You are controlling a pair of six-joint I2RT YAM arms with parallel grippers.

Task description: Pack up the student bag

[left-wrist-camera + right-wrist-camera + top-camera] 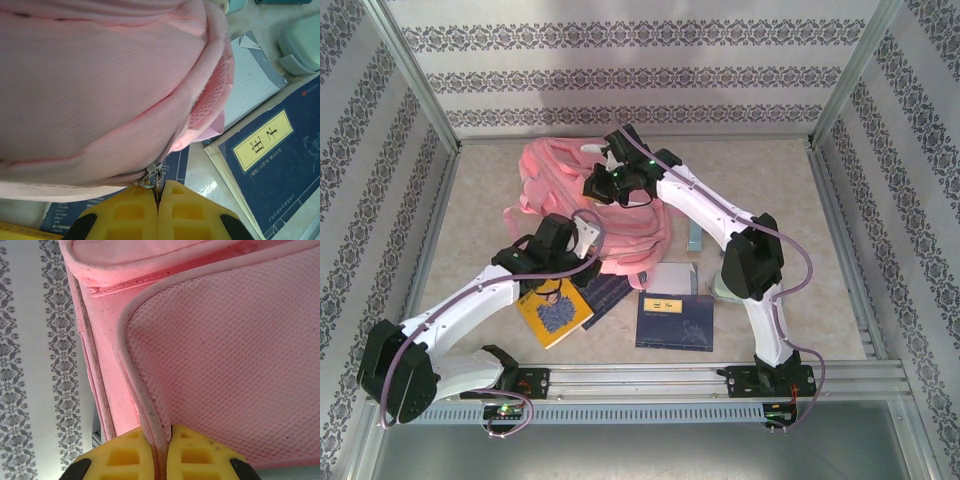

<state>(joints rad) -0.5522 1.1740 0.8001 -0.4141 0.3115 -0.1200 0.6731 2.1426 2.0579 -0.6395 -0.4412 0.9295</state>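
Note:
The student bag (555,175), a big soft pink backpack, lies crumpled at the middle back of the table. My left gripper (582,232) is at its near edge. In the left wrist view the yellow jaws (159,189) are shut on the metal zipper pull (152,177) that hangs from the pink fabric (100,85). My right gripper (605,180) is over the top of the bag. In the right wrist view it (161,440) is shut on the piped edge (137,390) of a pink mesh panel (230,350).
In front of the bag lie a yellow book (552,312), a dark blue booklet (610,295), a grid notebook (672,278) and a dark blue book with a yellow label (675,320). A pale green case (725,290) sits by the right arm. Patterned walls close in three sides.

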